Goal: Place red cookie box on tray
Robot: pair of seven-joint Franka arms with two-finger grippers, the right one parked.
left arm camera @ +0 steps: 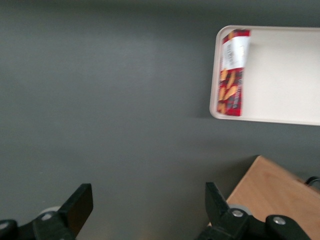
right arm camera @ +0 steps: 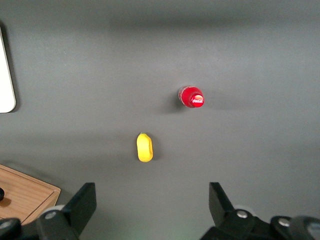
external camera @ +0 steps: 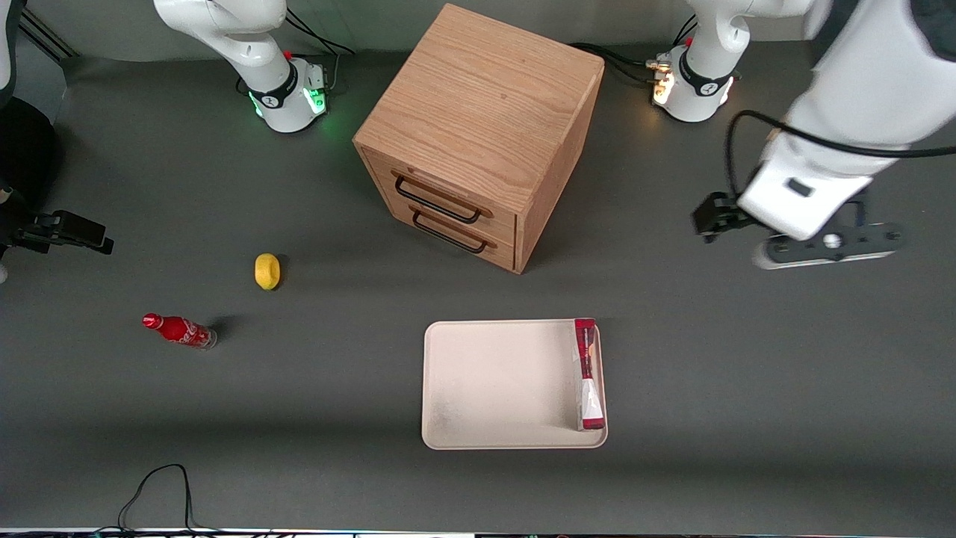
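Already the red cookie box lies flat in the tray, along the short edge toward the working arm, long axis running toward the front camera. Gripper hangs high, well apart, fingers wide and empty (nothing between them). Box red with white-grey panels.

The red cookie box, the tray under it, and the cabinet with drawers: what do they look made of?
The red cookie box looks like thin printed card. The tray seems matt cream plastic with a low moulded rim, though it could be coated. The cabinet shows oak-like wood grain, perhaps veneer, with dark metal-looking handles. The gripper hangs open over bare table, toward the working arm's end.
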